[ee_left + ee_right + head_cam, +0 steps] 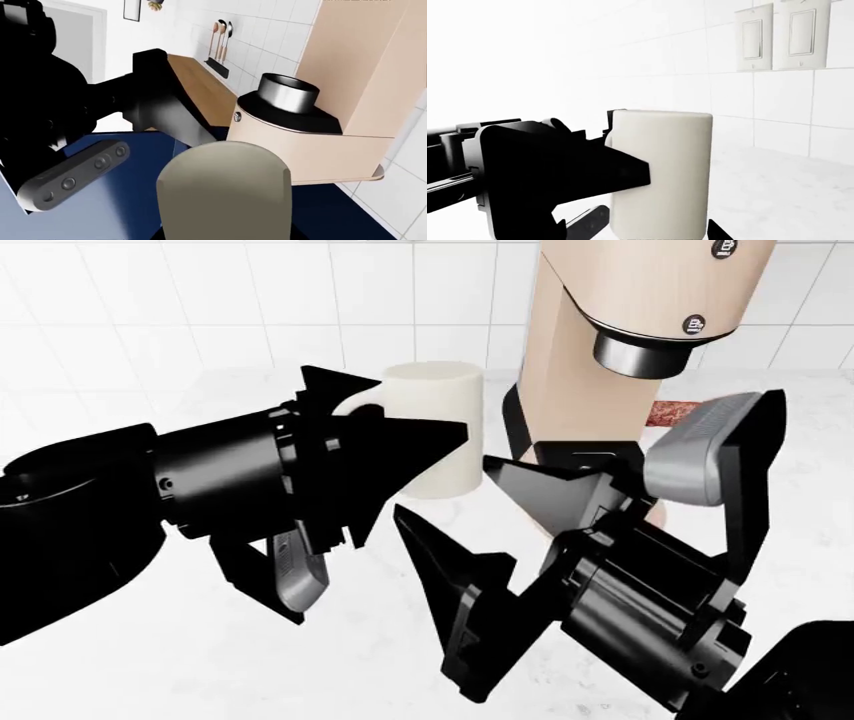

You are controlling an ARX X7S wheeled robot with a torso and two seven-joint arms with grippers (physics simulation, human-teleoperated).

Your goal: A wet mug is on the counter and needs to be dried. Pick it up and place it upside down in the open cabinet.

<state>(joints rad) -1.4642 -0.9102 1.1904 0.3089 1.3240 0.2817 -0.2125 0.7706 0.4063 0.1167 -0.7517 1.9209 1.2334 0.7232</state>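
The white, faintly grey-veined bench [160, 660] ran back to the tiled wall. Above it the left claw held the cream mug [438, 430], upright, and just beside it on the bench stood the beige coffee machine [627, 300], close to the wall.

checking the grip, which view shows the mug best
The head view: the mug is held above the counter beside the coffee machine, with the left claw at its handle side. The right wrist view shows its side, partly behind that claw. The left wrist view shows only its body close up.
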